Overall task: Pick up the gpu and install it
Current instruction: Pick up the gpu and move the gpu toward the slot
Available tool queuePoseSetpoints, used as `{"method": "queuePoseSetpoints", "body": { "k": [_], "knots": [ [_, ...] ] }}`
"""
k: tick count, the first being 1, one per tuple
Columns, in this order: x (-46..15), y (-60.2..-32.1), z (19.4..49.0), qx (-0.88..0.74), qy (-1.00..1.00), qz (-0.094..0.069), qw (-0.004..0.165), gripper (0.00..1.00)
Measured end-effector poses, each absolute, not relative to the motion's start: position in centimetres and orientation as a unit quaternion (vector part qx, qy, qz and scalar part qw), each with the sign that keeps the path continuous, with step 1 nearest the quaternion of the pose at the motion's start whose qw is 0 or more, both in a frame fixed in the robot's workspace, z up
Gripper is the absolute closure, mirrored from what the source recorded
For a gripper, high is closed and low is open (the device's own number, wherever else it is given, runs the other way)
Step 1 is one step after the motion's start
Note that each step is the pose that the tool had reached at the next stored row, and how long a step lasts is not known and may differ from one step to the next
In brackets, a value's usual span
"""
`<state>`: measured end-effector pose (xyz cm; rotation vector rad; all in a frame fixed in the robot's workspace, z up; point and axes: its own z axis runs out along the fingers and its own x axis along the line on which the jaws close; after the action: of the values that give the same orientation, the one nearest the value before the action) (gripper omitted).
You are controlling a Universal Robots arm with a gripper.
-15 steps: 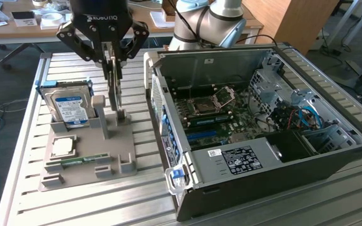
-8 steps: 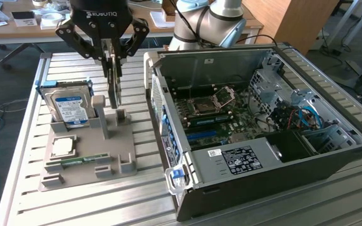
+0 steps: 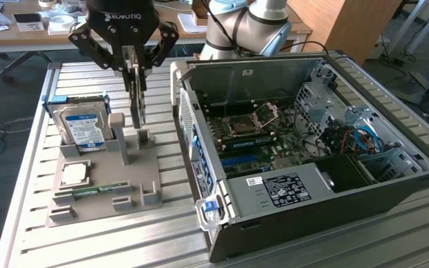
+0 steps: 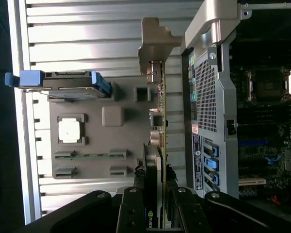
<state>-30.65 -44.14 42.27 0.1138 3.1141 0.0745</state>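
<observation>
Gripper (image 3: 134,70) clamped on gpu (image 3: 137,103), card upright over tray (image 3: 103,211). Pick done; not yet in case (image 3: 334,215).

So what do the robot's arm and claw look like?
The arm is made of smooth silver-grey tubes with rounded pale blue-grey joints. The gripper is black, with white ROBOTIQ lettering and two jointed black fingers.

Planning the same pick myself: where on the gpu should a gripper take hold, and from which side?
Across its two flat faces near the upper long edge, from straight above. The gpu stands on edge over the grey holder, thin edge up; the gripper clamps it so, clear of the pale end bracket.
</observation>
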Motion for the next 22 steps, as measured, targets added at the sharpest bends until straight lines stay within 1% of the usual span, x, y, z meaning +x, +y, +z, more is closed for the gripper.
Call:
{"method": "queuePoseSetpoints", "body": {
  "k": [12,22],
  "knots": [
    [-27.2,-44.1,42.3,0.037,0.999,0.024,0.012,0.73],
    [-23.2,-44.1,42.3,0.036,0.999,0.025,0.012,0.73]
  ]
}}
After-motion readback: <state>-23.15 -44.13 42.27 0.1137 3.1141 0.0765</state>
